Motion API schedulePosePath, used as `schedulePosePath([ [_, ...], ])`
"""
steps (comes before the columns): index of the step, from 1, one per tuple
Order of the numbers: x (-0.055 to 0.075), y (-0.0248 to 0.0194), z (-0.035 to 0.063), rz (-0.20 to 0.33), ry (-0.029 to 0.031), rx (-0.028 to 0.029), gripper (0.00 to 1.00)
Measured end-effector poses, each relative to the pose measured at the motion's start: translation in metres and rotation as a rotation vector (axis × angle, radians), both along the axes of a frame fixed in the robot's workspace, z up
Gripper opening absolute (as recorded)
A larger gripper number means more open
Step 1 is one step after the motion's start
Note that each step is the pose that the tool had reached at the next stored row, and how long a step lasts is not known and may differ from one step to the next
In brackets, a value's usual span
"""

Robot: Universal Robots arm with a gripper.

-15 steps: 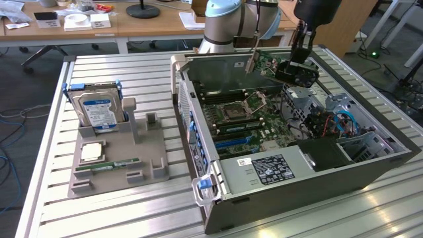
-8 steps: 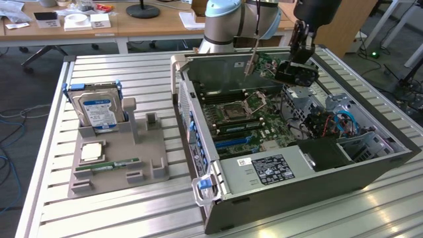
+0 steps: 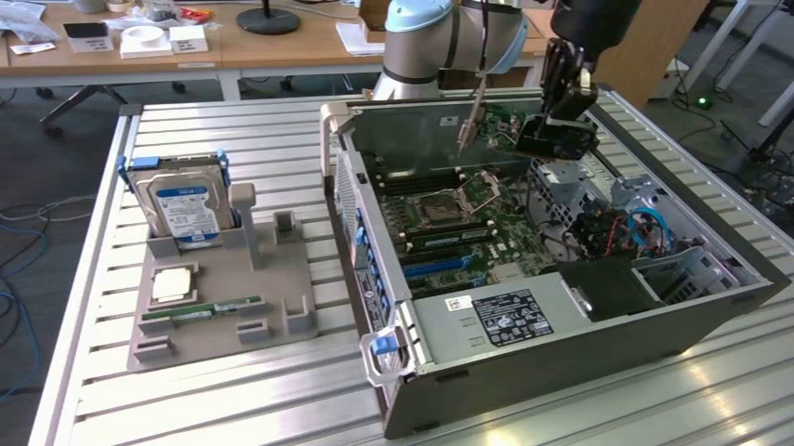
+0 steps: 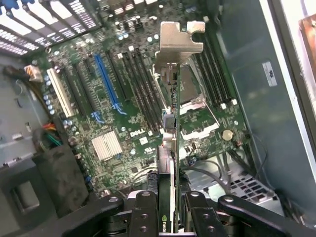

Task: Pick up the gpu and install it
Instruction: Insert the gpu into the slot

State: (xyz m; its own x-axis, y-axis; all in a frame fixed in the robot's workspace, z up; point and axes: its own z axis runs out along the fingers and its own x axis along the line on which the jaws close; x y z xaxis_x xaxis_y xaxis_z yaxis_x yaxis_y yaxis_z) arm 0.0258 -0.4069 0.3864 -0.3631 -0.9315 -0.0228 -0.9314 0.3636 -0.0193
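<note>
Now gripping the gpu (image 4: 169, 123) edge-on in the narrowly closed end effector (image 4: 170, 212): hold it upright over the motherboard (image 4: 123, 136), square its edge to the blue slot (image 4: 106, 81), avoid twisting.

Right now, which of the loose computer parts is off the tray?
The gpu: the claw holds it edge-on over the motherboard. The hard drive, memory stick and processor all sit on the tray.

Robot arm (image 3: 429, 46), slatted bench (image 3: 186, 400) and desks (image 3: 297, 48) mark a lab
</note>
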Motion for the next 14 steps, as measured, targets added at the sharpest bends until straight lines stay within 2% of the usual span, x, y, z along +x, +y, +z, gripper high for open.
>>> schedulePosePath([
  [5, 0.0, 0.0, -0.0005, 0.066, 0.0, -0.0002, 0.26],
  [14, 0.0, 0.0, -0.0015, 0.224, 0.0, -0.0001, 0.26],
])
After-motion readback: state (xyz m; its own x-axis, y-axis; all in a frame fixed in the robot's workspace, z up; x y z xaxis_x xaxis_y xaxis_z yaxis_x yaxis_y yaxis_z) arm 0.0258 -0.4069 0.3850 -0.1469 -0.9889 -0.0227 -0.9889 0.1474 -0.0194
